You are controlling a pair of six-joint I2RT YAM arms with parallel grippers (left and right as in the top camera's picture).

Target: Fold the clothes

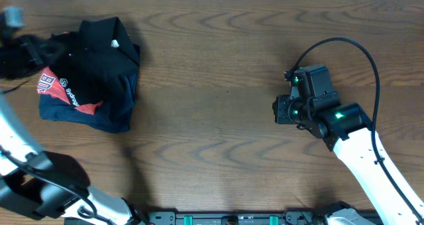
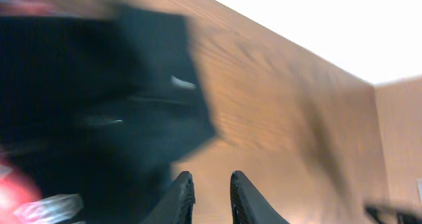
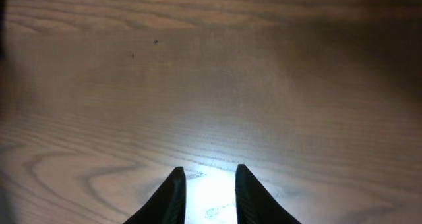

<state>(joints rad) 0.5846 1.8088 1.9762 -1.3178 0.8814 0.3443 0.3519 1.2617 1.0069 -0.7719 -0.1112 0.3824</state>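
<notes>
The clothes, a black shirt (image 1: pixel 106 49), lie folded into a compact bundle at the table's far left, on top of a red shirt and a navy garment. A white neck tag (image 1: pixel 115 44) shows near the top. My left gripper (image 1: pixel 26 53) is blurred at the pile's left edge. In the left wrist view its fingertips (image 2: pixel 212 184) stand slightly apart over bare wood, just right of the black shirt (image 2: pixel 125 105), holding nothing. My right gripper (image 1: pixel 281 110) hovers over bare table at the right, away from the pile. Its fingers (image 3: pixel 208 178) are narrowly open and empty.
The red shirt with white lettering (image 1: pixel 69 92) and the navy garment (image 1: pixel 109 119) lie under the black shirt. A brown wooden table (image 1: pixel 212 86) spans the view. The right arm's black cable (image 1: pixel 361 49) loops above its wrist.
</notes>
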